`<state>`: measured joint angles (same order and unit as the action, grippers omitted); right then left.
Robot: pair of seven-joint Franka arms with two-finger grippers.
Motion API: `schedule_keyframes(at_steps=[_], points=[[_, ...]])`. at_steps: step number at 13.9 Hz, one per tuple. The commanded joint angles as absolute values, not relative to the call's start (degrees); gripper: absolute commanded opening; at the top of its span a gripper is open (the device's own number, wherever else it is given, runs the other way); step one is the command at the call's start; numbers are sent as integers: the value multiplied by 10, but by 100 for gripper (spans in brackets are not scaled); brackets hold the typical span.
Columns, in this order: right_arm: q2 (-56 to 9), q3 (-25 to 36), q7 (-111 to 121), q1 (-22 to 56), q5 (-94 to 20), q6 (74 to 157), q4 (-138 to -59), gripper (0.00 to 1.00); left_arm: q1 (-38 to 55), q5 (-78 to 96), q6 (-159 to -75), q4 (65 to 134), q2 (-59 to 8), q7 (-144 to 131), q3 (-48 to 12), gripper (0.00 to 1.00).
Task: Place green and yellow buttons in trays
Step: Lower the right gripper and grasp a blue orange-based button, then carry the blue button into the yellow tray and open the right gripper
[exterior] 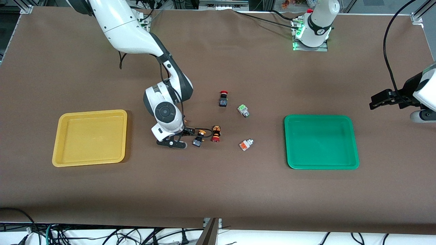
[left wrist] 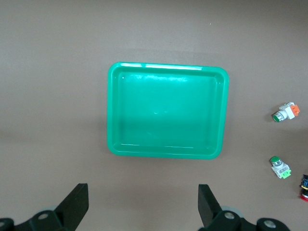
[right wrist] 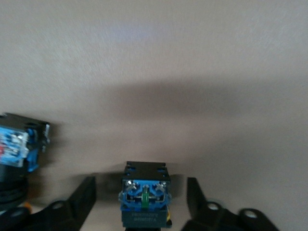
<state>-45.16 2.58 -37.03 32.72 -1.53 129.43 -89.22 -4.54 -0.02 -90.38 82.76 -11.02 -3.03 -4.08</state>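
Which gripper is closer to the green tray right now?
Left. The left gripper hovers open beside the green tray, at the left arm's end of the table. The right gripper is down among the buttons, open around a yellow button, well away from the tray.

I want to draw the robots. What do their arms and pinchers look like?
Both arms are glossy white with dark grey joints and black cables. The right arm has a round dark cap near its wrist. The right gripper and left gripper have flat black fingers.

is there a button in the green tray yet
No, the green tray holds nothing; both green buttons lie on the table beside it.
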Motion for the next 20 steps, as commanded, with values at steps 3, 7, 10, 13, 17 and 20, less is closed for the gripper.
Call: schedule_keyframes(at_steps=[3,7,10,13,17,20], points=[[-439,32,-369,332,-19,1298,-906,0,-45,-6,-900,803,-130,-30,-43,100],[-391,43,-327,282,-17,1233,-892,0,-41,-8,-910,798,-134,-30,-43,100],[-353,53,-184,203,-18,1156,-889,0,-40,-7,-911,798,-140,-30,-44,100],[-348,116,-126,177,-9,1127,-892,0,-40,-7,-911,798,-147,-31,-47,100],[-369,166,11,111,-11,1164,-893,0,-50,3,-908,808,-147,-21,-46,100],[-395,163,95,56,-19,1209,-901,0,-29,30,-896,820,-149,-32,-54,100]])
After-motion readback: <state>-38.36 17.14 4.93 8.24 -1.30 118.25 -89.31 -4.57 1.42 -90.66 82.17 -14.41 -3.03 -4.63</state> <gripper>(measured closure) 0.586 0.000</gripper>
